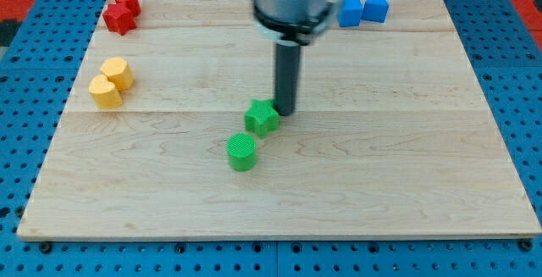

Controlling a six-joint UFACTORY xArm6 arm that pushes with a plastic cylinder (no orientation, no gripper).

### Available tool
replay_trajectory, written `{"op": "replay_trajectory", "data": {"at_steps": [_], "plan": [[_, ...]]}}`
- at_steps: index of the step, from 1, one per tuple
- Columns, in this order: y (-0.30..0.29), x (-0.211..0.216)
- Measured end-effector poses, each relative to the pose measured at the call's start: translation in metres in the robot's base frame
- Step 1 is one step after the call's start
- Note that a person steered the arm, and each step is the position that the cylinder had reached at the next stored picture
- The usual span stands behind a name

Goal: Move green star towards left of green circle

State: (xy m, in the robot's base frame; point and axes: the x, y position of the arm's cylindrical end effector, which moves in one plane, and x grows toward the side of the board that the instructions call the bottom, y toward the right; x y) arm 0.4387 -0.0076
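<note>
The green star [262,117] lies near the middle of the wooden board [398,167]. The green circle [242,152], a short cylinder, sits just below it and slightly to the view's left, almost touching. My tip [285,112] is at the star's right edge, touching or nearly touching it, and stands up and to the right of the circle.
Two red blocks [121,11] sit at the board's top left. Two yellow blocks [111,82] lie at the left. Two blue blocks [363,10] sit at the top right. Blue pegboard surrounds the board.
</note>
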Motion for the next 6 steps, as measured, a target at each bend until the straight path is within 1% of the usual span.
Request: {"op": "replay_trajectory", "data": {"at_steps": [1, 2, 3, 5, 6], "plan": [[-0.032, 0.016], [-0.049, 0.039], [-0.061, 0.039], [-0.122, 0.031], [-0.122, 0.072]]}}
